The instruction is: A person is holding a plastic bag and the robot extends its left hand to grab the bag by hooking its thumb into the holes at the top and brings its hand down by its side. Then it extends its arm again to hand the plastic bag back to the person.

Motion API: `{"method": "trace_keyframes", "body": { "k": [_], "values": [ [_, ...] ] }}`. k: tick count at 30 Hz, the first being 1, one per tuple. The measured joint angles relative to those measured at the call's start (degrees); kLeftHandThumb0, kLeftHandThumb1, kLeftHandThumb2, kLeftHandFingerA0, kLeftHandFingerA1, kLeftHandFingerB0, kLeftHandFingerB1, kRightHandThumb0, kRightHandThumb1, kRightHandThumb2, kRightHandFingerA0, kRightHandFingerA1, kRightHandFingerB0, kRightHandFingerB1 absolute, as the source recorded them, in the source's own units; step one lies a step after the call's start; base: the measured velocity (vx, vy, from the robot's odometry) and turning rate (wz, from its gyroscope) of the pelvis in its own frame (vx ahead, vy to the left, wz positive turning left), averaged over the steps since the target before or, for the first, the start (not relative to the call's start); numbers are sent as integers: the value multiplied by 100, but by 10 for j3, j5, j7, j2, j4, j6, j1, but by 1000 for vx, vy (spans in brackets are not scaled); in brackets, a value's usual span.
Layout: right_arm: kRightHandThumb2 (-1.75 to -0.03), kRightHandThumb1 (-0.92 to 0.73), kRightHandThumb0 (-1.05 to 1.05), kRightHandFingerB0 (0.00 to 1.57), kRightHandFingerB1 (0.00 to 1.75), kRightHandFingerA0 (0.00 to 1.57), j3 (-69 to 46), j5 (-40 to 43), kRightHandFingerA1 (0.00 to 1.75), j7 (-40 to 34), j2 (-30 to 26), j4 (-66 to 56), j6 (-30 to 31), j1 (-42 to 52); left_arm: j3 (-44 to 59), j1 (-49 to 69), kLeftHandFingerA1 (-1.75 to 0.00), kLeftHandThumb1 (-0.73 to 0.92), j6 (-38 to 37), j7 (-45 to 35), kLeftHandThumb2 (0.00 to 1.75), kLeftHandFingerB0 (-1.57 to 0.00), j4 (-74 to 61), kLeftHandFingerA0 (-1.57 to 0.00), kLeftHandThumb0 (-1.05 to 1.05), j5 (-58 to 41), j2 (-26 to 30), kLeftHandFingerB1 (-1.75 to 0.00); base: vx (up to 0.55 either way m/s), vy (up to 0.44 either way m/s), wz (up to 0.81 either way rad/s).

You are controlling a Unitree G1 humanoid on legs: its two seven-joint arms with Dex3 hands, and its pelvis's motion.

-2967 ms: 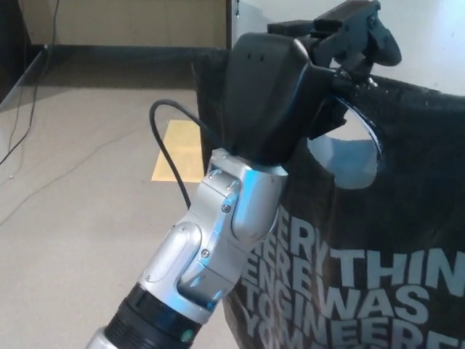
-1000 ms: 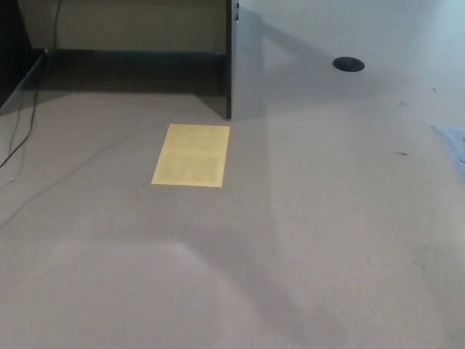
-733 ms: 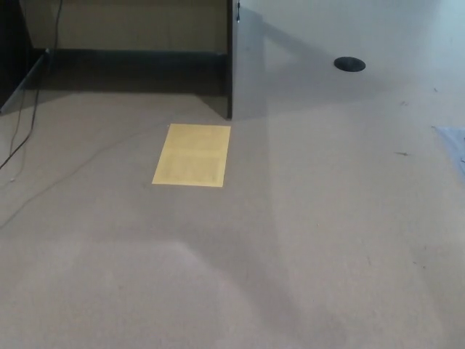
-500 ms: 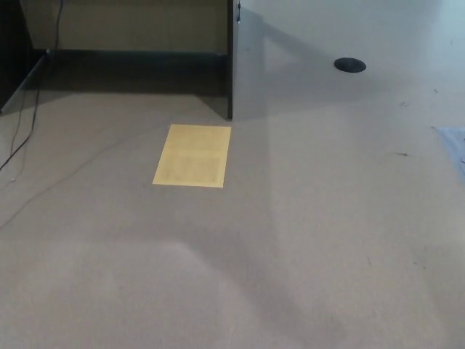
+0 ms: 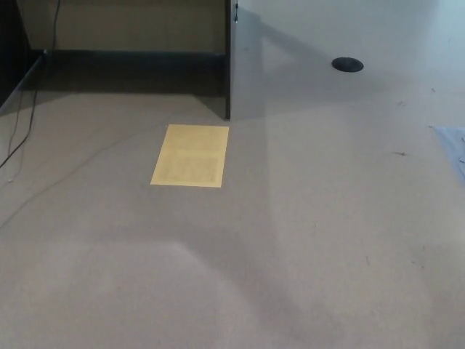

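Beige carpet: the floor (image 5: pixel 218 276) fills most of the head view; short, even, matte pile, with faint broad shading across its lower half.
Yellow sheet: a flat rectangular paper (image 5: pixel 190 155) lies on the floor, left of centre, long edges running away from the camera; faint lines of print show on it, too small to read.
Pale surface: the same floor, lit paler, takes up the top right corner; a dark vertical edge (image 5: pixel 228 58) drops to the floor just above the yellow sheet's far right corner.
Round fitting: a black, oval-looking fitting is set in the floor, well apart from the sheet.
Cable: a thin dark cord (image 5: pixel 18 138) curves down along the left edge of the floor.
Right edge: a pale bluish patch (image 5: pixel 454 145), cropped; material cannot be told.
Back wall: tan panel (image 5: pixel 123 22) above a dark skirting band (image 5: pixel 131 62).
Left hand: outside the picture; opening and hold cannot be judged.
Right hand: outside the picture likewise.
Plastic bag: nowhere in the picture; its place cannot be told.
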Motion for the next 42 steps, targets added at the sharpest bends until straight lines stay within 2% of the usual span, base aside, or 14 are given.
{"method": "trace_keyframes", "body": {
  "k": [1,4,6,12,15,23,28,29,30,31,37,40,41,42],
  "values": [
    [-61,-69,-32,66,45,82,0,0,53,0,0,0,0,0,-1,-1,-170,74,0,0,71,-78,2,-91,-16,-1,0,-114,0,0,0],
    [-61,-69,-32,65,44,80,1,-1,51,-2,0,-2,3,0,-2,-4,-167,73,0,0,73,-82,1,-89,-15,-7,0,-105,0,0,0],
    [-61,-70,-33,65,44,79,1,-2,51,-2,-1,-3,4,-1,-2,-6,-171,69,0,-1,74,-82,-6,-89,-17,-11,0,-107,0,0,0],
    [-61,-69,-33,66,45,80,0,-3,51,-2,-1,-9,10,-2,-2,-13,-175,73,0,1,92,-68,-117,-85,-12,-13,0,-143,0,0,0],
    [-61,-69,-33,65,45,80,0,-3,50,-2,-1,-10,10,-2,2,-23,-172,71,0,-3,90,-70,-181,-85,-14,-14,-1,-135,0,0,0],
    [-61,-69,-32,65,45,78,-4,-3,49,1,-4,-15,15,-2,31,-104,-175,73,24,-68,85,-69,-345,-83,-8,-35,-1,-141,0,0,0],
    [-61,-69,-31,64,45,79,-8,-2,50,6,-8,-20,19,-4,51,-199,-170,79,65,-114,68,-71,-372,-84,-13,-42,1,-130,0,0,0],
    [-61,-68,-30,64,44,79,-8,-1,50,6,-9,-20,19,-5,53,-216,-163,68,72,-123,74,-85,-376,-108,-15,-43,1,-125,0,0,0],
    [-61,-68,-30,64,44,79,-9,-1,50,7,-9,-20,20,-6,54,-234,-163,68,79,-132,74,-85,-381,-108,-15,-45,2,-125,0,0,0],
    [-60,-68,-29,64,45,79,-9,-1,50,7,-9,-20,20,-7,54,-262,-171,78,92,-144,66,-77,-390,-89,-16,-45,0,-129,0,0,0],
    [-60,-68,-30,63,44,79,-9,1,50,11,-9,-19,20,-9,33,-394,-166,81,145,-198,64,-71,-398,-85,-24,-45,-34,-118,0,0,0],
    [-60,-69,-30,62,44,77,-9,1,50,12,-9,-18,22,-9,8,-457,-173,79,169,-218,63,-65,-380,-80,-23,-40,-60,-136,0,0,0],
    [-60,-68,-30,63,44,77,-9,1,49,13,-9,-19,22,-9,2,-470,-174,79,175,-223,64,-65,-377,-88,-21,-39,-66,-137,0,0,0],
    [-60,-68,-31,62,43,78,-9,1,49,13,-9,-21,23,-8,-5,-492,-160,66,185,-229,76,-82,-371,-107,-13,-36,-78,-118,0,0,0]
  ]
}}
